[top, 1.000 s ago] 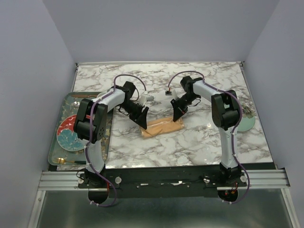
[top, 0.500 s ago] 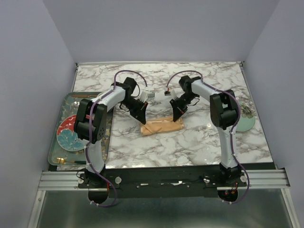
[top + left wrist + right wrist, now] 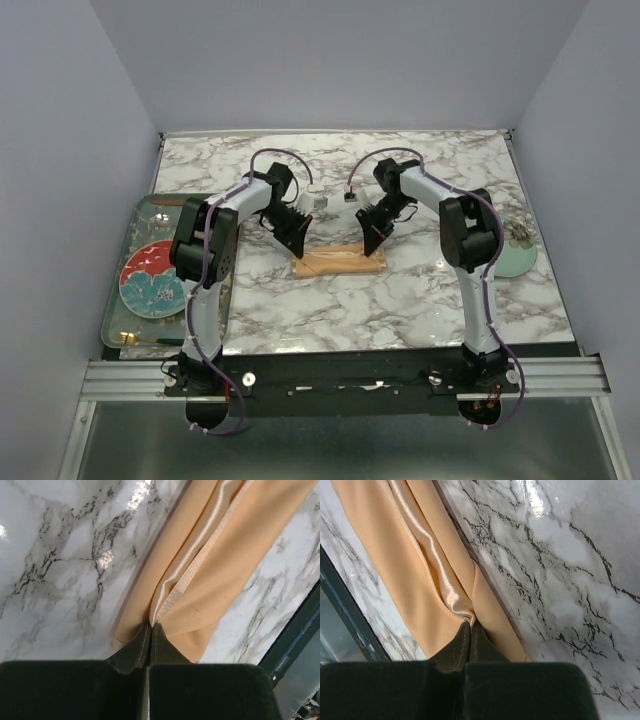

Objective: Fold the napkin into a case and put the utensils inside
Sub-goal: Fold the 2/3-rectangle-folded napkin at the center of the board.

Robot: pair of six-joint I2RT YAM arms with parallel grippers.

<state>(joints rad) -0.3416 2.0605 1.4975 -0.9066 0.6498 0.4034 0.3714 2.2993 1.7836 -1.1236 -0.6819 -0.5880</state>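
The peach-orange napkin (image 3: 337, 263) lies as a narrow folded strip across the middle of the marble table, lengthwise between my two arms. My left gripper (image 3: 299, 250) is shut on the strip's left end. In the left wrist view the left gripper (image 3: 150, 625) pinches a satin fold of the napkin (image 3: 225, 545). My right gripper (image 3: 372, 248) is shut on the right end. In the right wrist view the right gripper (image 3: 470, 624) pinches a fold of the napkin (image 3: 410, 570). A gold utensil (image 3: 150, 341) lies at the near edge of the tray, far from both grippers.
The grey patterned tray (image 3: 115, 290) sits at the table's left edge with a red patterned plate (image 3: 150, 278) on it. A pale green plate (image 3: 520, 255) rests at the right edge. Bare marble surrounds the napkin.
My left gripper came down onto the napkin's left end and shut on it. The strip now lies straighter and a little further back between the grippers. The right gripper kept its hold.
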